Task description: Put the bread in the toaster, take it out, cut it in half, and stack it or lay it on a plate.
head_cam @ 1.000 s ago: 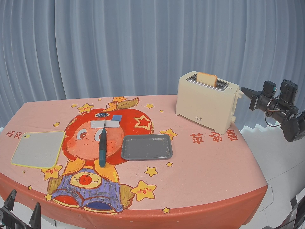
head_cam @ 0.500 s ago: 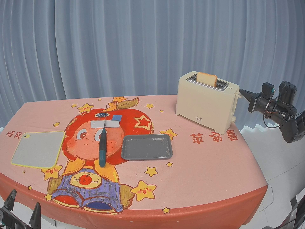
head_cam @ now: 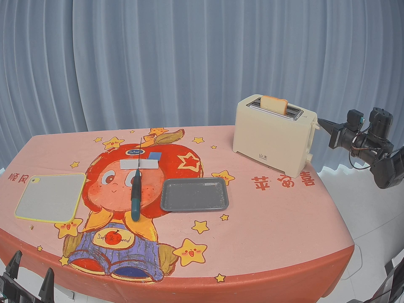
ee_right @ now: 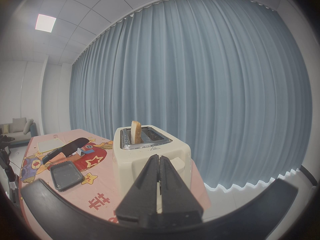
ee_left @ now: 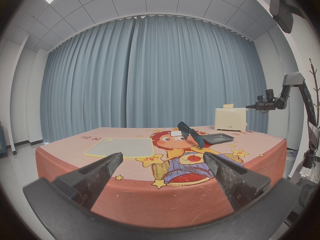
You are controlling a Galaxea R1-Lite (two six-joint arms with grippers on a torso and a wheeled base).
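Observation:
A cream toaster (head_cam: 273, 139) stands at the table's back right, with a slice of bread (head_cam: 274, 104) sticking up out of its near slot. My right gripper (head_cam: 320, 120) is shut with nothing in it, its tip right at the toaster's side lever (head_cam: 316, 125); I cannot tell whether they touch. In the right wrist view the shut right gripper (ee_right: 159, 159) points at the toaster (ee_right: 133, 160) and the bread (ee_right: 135, 132). My left gripper (head_cam: 29, 271) is open and low off the table's front left corner; the left wrist view shows this gripper (ee_left: 163, 165) open and holding nothing.
A teal-handled knife (head_cam: 136, 194) leans on a small white stand (head_cam: 139, 164) mid-table. Just right of it lies a grey tray (head_cam: 194, 195). A yellow-rimmed cutting board (head_cam: 51, 197) lies at the left. The curtain hangs close behind the toaster.
My right gripper has edged a little left and down, closer to the toaster's lever, then held still. Nothing on the table has moved.

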